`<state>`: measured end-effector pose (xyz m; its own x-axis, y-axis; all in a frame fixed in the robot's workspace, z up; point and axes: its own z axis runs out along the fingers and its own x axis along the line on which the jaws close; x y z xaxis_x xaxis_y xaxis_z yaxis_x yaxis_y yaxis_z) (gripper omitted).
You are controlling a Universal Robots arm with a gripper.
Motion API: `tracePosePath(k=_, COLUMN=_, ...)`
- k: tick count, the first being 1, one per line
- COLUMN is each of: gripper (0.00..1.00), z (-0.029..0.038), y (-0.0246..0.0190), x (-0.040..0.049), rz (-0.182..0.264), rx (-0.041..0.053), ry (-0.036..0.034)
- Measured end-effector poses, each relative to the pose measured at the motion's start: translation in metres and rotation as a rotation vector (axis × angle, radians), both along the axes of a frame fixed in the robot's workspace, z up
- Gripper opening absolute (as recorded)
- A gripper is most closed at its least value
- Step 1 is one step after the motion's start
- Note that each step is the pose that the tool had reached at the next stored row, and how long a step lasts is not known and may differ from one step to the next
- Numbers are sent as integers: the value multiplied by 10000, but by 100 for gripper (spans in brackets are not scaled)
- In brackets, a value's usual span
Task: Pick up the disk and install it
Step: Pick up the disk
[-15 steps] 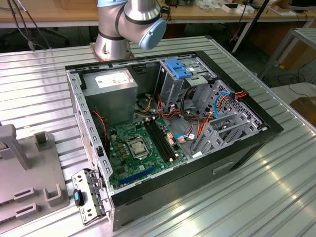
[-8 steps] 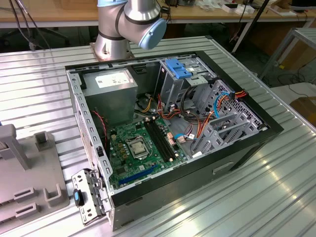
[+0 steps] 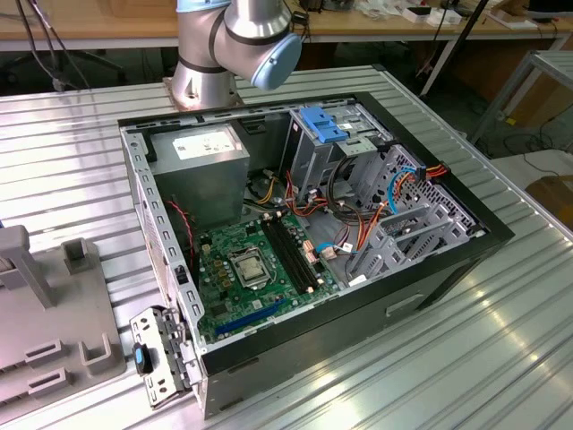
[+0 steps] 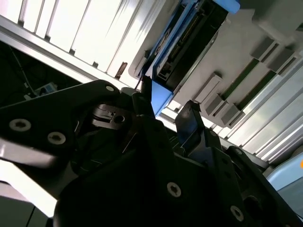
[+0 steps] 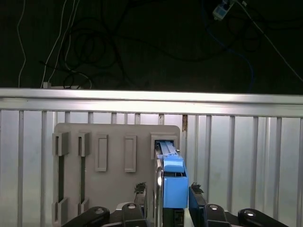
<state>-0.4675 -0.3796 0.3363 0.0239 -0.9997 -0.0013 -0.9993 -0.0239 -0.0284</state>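
Ribbed aluminium worktop (image 5: pixel 246 151), glare on its slats. Past its edge, a dark floor with loose black cables (image 5: pixel 94 52). The blue-railed grey metal disk (image 5: pixel 173 187) stands on edge in a slot of the flat grey plastic fixture (image 5: pixel 113 142). I read the jaws as spread, straddling the disk, not clamped.

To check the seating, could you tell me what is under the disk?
The disk stands on edge in a slot of the grey holder, which lies on the slatted table. The slot's floor is hidden by the disk itself.
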Motion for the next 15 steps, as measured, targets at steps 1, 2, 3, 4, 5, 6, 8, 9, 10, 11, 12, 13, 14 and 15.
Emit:
tracePosePath(k=1, gripper=48, z=-1, y=3, x=-1, rz=-2, rx=5, ry=2)
tracePosePath(k=2, gripper=48, z=-1, y=3, x=-1, rz=-1, rx=6, ry=2)
tracePosePath(k=3, gripper=48, z=-2, y=4, x=-2, rz=-5, rx=7, ry=1)
tracePosePath(k=4, gripper=48, z=-2, y=4, x=-2, rz=-20, rx=7, ry=1)
tracePosePath(k=5, gripper=48, z=-2, y=4, x=-2, rz=-22, rx=6, ry=1)
tracePosePath(k=6, gripper=48, z=-2, y=4, x=-1, rz=-21, rx=7, ry=1)
tracePosePath(k=8, gripper=48, z=-4, y=4, x=-1, rz=-23, rx=7, ry=9)
tracePosePath(k=9, gripper=48, z=-11, y=5, x=-1, rz=-25, rx=7, ry=43)
tracePosePath(k=10, gripper=48, z=-28, y=5, x=-1, rz=-25, rx=-1, ry=59)
tracePosePath(k=11, gripper=48, z=-43, y=4, x=-1, rz=-23, rx=-18, ry=64)
tracePosePath(k=12, gripper=48, z=-61, y=4, x=0, rz=-16, rx=-20, ry=66)
tracePosePath(k=13, gripper=48, z=-74, y=6, x=-1, rz=-7, rx=-21, ry=67)
tracePosePath(k=14, gripper=48, z=-87, y=7, x=-1, rz=5, rx=-21, ry=66)
tracePosePath(k=15, gripper=48, z=-105, y=9, x=-2, rz=28, rx=-21, ry=66)
